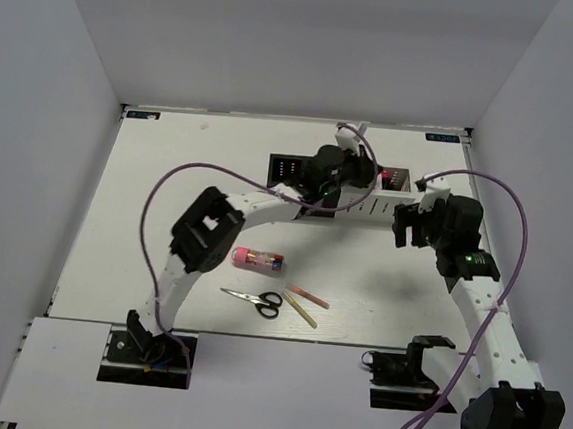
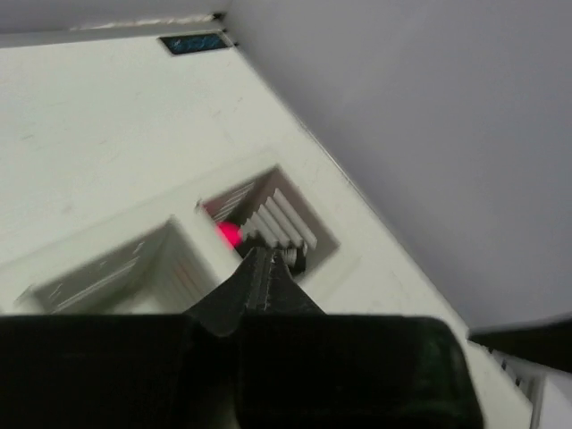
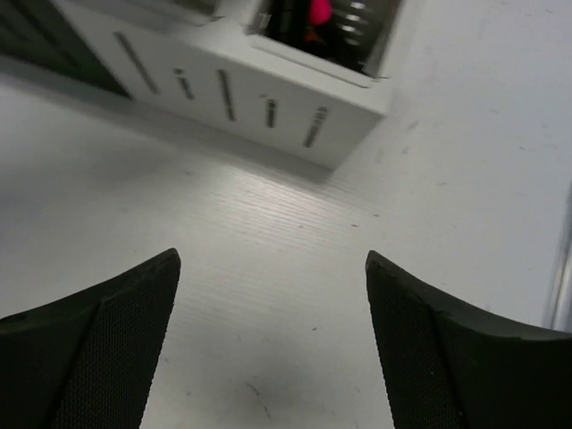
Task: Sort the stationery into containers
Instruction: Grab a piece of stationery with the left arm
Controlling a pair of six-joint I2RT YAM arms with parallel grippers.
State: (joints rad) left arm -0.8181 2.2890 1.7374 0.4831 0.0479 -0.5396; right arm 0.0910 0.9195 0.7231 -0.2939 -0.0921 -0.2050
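Observation:
The bins stand in a row at the back; a black bin [image 1: 286, 168] and a white bin [image 1: 400, 181] show, the ones between are hidden under my left arm. My left gripper [image 1: 365, 173] is shut, its tip [image 2: 264, 260] over a white bin [image 2: 308, 228] that holds a pink-capped marker [image 2: 230, 235]. My right gripper [image 1: 403, 228] is open and empty over bare table [image 3: 273, 268], just in front of the white bin [image 3: 268, 98]. A pink tube [image 1: 257, 259], black-handled scissors [image 1: 256, 299] and thin pink and tan sticks [image 1: 305, 301] lie on the near table.
White walls enclose the table on three sides. A second white bin [image 2: 125, 268] sits beside the one under my left gripper. A purple cable [image 1: 157, 203] loops above my left arm, another [image 1: 513, 209] above my right.

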